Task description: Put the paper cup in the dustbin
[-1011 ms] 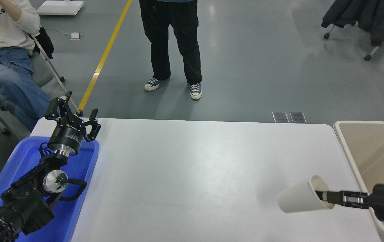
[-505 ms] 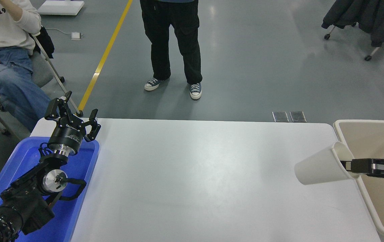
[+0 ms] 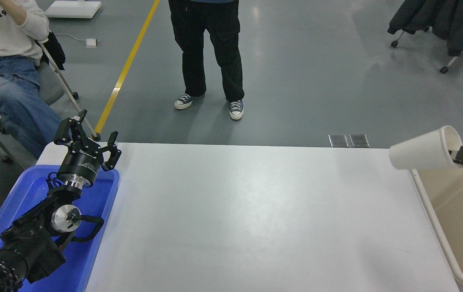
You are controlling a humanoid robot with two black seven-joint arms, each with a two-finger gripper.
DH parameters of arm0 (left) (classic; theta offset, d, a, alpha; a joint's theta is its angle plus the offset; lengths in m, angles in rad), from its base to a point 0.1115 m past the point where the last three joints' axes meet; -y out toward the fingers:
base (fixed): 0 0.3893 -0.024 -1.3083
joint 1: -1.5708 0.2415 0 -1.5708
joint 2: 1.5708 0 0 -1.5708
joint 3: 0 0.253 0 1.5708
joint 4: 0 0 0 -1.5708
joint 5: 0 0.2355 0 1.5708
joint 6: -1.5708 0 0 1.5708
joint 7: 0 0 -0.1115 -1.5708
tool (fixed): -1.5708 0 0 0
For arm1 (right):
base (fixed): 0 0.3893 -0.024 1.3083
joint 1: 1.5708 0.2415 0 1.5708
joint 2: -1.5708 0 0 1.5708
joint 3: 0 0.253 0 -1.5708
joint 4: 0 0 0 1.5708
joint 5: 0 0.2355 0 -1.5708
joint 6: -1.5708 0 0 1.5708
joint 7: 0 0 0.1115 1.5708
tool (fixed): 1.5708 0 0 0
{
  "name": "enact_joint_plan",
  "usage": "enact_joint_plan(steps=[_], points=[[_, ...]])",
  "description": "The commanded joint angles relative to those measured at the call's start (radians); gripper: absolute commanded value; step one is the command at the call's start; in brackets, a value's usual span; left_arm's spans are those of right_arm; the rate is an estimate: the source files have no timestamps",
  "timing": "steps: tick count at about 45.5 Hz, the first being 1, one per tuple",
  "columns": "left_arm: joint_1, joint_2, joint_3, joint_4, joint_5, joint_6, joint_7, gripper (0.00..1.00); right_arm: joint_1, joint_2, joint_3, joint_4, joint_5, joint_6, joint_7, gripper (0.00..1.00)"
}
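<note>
Parked at my lower left, my left gripper hovers over the far end of the blue tray, its fingers spread wide and holding nothing. Beside it the white table stretches to the right. Past the table's right edge sits the dustbin, beige, its rim just beside the tabletop. Over the dustbin's far left corner my right gripper pinches the rim of the paper cup, which lies on its side in the air, base pointing left. Beyond the table, one person stands and another sits at far left.
</note>
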Motion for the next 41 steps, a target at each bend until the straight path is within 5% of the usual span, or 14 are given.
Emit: enact_joint_plan(steps=[1, 16, 27, 41], points=[[0.000, 0.000, 0.000, 0.000, 0.000, 0.000, 0.000, 1.00, -0.007, 0.140, -0.030, -0.409, 0.189, 0.017, 0.001, 0.00], [0.000, 0.000, 0.000, 0.000, 0.000, 0.000, 0.000, 1.00, -0.044, 0.477, -0.030, -1.061, 0.317, 0.115, -0.007, 0.00], [0.000, -0.001, 0.000, 0.000, 0.000, 0.000, 0.000, 1.00, -0.181, 0.601, -0.017, -1.164, 0.548, 0.052, -0.079, 0.00], [0.000, 0.000, 0.000, 0.000, 0.000, 0.000, 0.000, 1.00, -0.282, 0.730, -0.002, -1.165, 0.955, -0.173, -0.343, 0.00]])
